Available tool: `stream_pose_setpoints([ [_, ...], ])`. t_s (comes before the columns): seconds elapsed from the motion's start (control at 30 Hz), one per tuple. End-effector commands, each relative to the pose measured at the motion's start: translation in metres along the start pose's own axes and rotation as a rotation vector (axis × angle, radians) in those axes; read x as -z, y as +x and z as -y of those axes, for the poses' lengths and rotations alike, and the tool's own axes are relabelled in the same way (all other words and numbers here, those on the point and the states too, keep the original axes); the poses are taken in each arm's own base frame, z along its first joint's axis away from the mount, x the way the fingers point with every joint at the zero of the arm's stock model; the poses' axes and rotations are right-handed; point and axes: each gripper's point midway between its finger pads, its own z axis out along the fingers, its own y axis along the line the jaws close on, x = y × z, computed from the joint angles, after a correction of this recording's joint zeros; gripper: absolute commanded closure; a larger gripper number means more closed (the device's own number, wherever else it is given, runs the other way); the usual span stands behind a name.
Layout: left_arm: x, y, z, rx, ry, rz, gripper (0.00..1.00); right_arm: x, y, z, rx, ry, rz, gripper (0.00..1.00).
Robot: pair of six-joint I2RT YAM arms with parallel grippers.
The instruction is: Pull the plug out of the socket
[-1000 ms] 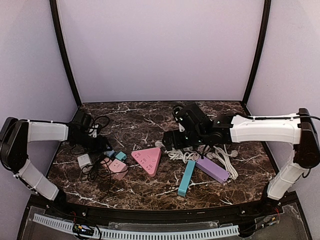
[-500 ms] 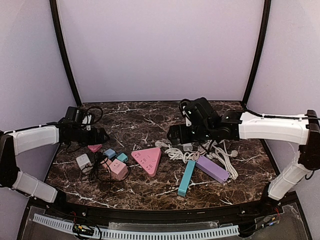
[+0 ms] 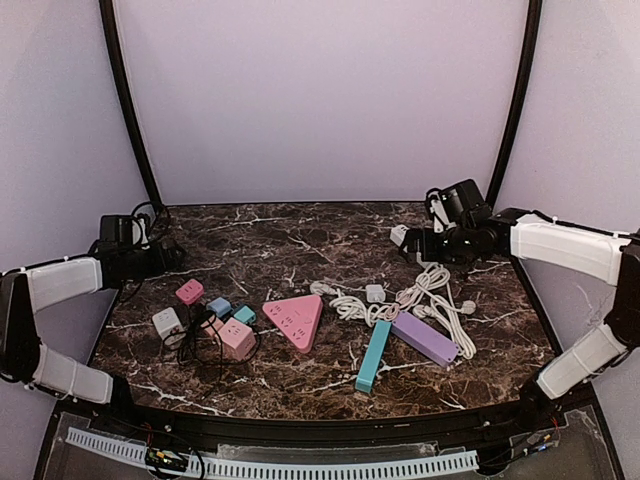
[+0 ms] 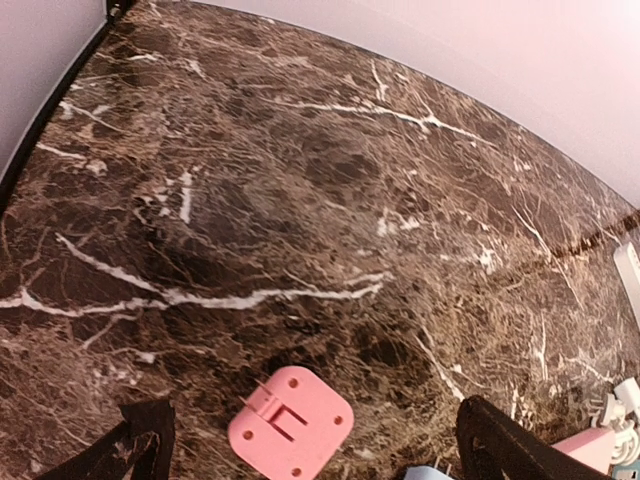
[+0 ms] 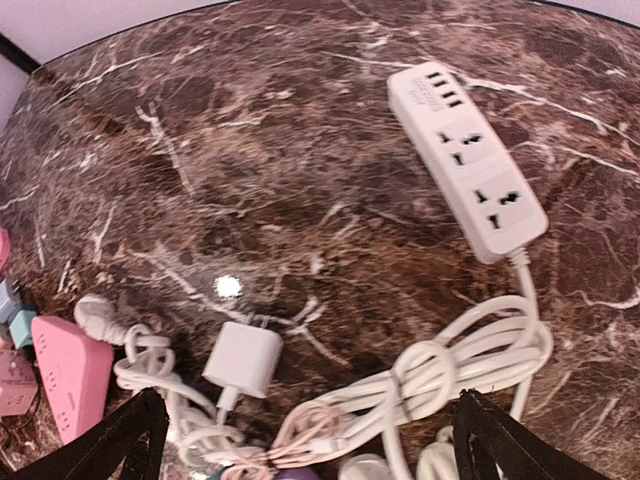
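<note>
A pink plug adapter [image 3: 189, 291] lies loose on the marble table, prongs up, apart from any socket; it also shows in the left wrist view [image 4: 290, 421]. My left gripper [image 3: 168, 253] is open and empty, behind and left of it, with its fingers [image 4: 140, 440] wide apart. A white charger plug [image 3: 375, 293] lies loose beside a white cable bundle [image 3: 425, 290]; the charger also shows in the right wrist view [image 5: 243, 358]. A white power strip [image 5: 465, 170] lies with its sockets empty. My right gripper [image 3: 418, 243] is open and empty at the back right, its fingers [image 5: 135, 435] spread.
A pink triangular power strip [image 3: 297, 318], a pink cube socket [image 3: 236, 338], a white cube adapter [image 3: 167, 322], two small blue adapters [image 3: 230, 309] and a black cable [image 3: 200, 345] lie left of centre. A teal strip [image 3: 374, 355] and a purple strip [image 3: 424, 338] lie front right.
Both arms have drawn back outward, the left to the far left, the right to the back right. The pink plug and the white charger now lie free on the table.
</note>
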Motion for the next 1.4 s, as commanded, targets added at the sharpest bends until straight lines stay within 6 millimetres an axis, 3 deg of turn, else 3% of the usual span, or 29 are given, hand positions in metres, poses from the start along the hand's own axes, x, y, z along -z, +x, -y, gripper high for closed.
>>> stream_pose_setpoints([
  [0.0,0.005,-0.029,-0.017,0.034,0.004,0.134,0.01,0.004,-0.012,0.046,0.000,-0.001,0.023,0.01],
  [0.07,0.007,-0.038,-0.028,0.062,-0.001,0.171,0.01,0.009,-0.021,0.079,-0.029,0.041,0.051,0.01],
  [0.2,0.022,-0.057,-0.044,0.053,-0.050,0.252,0.01,0.029,-0.038,0.125,-0.078,0.094,0.130,0.01],
  [0.27,0.033,-0.063,-0.053,0.040,-0.099,0.310,0.01,0.043,-0.044,0.142,-0.097,0.108,0.188,0.01],
  [0.3,0.034,-0.056,-0.058,0.039,-0.119,0.313,0.01,0.053,-0.048,0.148,-0.100,0.114,0.233,0.01],
  [0.33,0.045,-0.064,-0.061,0.024,-0.147,0.376,0.01,0.059,-0.049,0.152,-0.100,0.118,0.265,0.01],
  [0.37,0.045,-0.053,-0.067,0.026,-0.171,0.376,0.01,0.065,-0.050,0.157,-0.099,0.128,0.299,0.01],
  [0.4,0.055,-0.060,-0.068,0.014,-0.187,0.438,0.01,0.071,-0.050,0.161,-0.095,0.142,0.333,0.01],
  [0.43,0.054,-0.046,-0.075,0.012,-0.212,0.431,0.01,0.076,-0.051,0.164,-0.090,0.157,0.369,0.01],
  [0.47,0.063,-0.053,-0.077,-0.005,-0.234,0.491,0.01,0.080,-0.049,0.166,-0.081,0.168,0.401,0.01],
  [0.5,0.062,-0.040,-0.085,-0.010,-0.267,0.484,0.01,0.082,-0.047,0.168,-0.074,0.181,0.428,0.01],
  [0.67,0.064,-0.023,-0.094,-0.023,-0.304,0.493,0.01,0.088,-0.030,0.176,-0.015,0.226,0.553,0.01],
  [0.83,0.059,-0.005,-0.095,-0.042,-0.294,0.485,0.01,0.096,-0.006,0.177,0.026,0.235,0.684,0.01],
  [0.93,0.058,0.007,-0.093,-0.072,-0.298,0.480,0.01,0.104,0.008,0.187,0.027,0.302,0.747,0.01],
  [1.17,0.049,0.024,-0.082,-0.151,-0.290,0.450,0.01,0.090,0.047,0.201,0.021,0.358,0.713,0.01],
  [1.37,0.045,0.022,-0.077,-0.167,-0.273,0.443,0.01,0.092,0.049,0.200,0.017,0.350,0.717,0.01],
])
